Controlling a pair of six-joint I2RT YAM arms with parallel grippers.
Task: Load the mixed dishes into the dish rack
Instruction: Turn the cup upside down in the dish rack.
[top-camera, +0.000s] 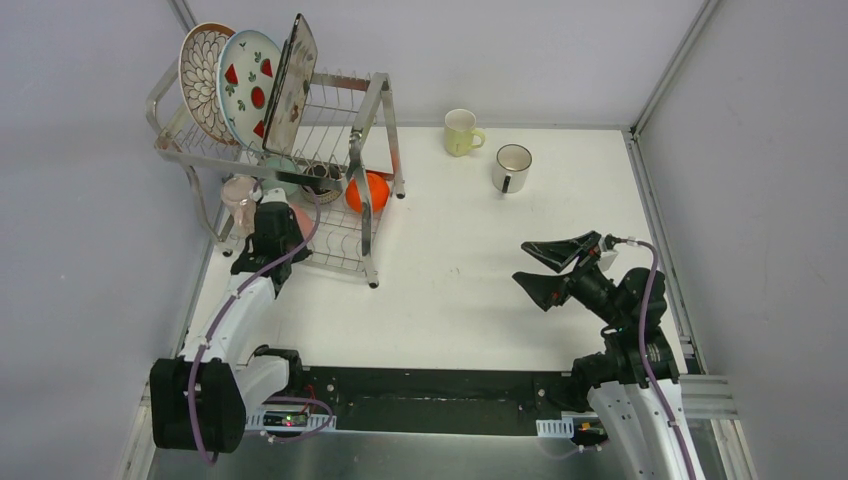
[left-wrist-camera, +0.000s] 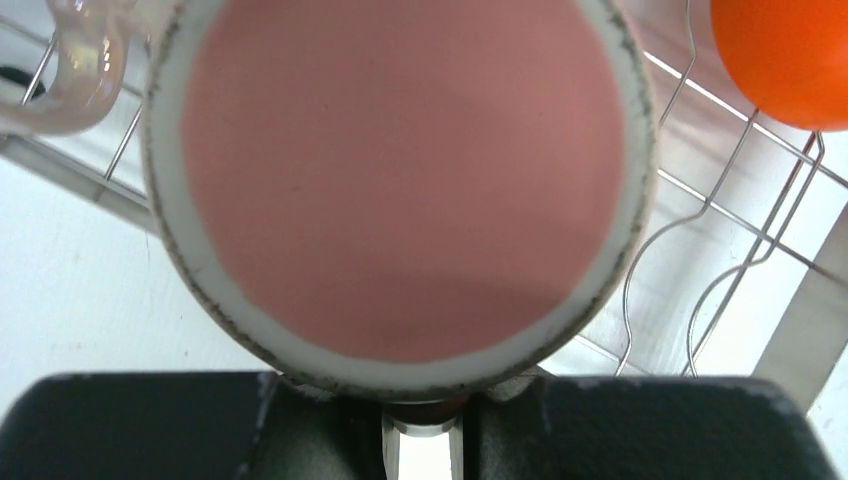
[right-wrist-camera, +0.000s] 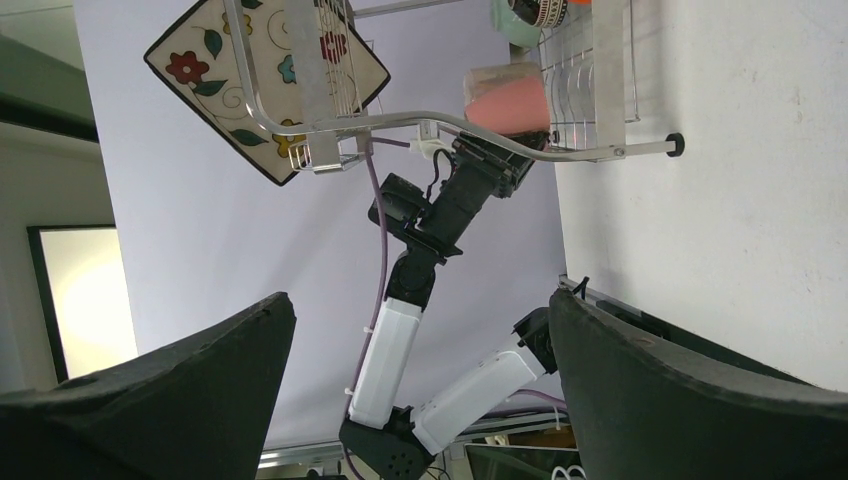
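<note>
White table (top-camera: 460, 290), dish rack (top-camera: 368, 240) holding three plates (top-camera: 250, 85), orange bowl (top-camera: 378, 190) below

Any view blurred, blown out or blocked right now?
Top external: evenly lit, sharp, slight shine on the dish rack tubing. Left wrist: pink mug fills the frame, soft at close range. Right wrist: picture turned sideways, its own fingers dark, featureless.

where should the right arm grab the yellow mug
Probably the rim of the yellow mug, from above: it stands upright, mouth open, so one of the fingers fits inside. Take the wall opposite its handle, which points toward the white mug.
</note>
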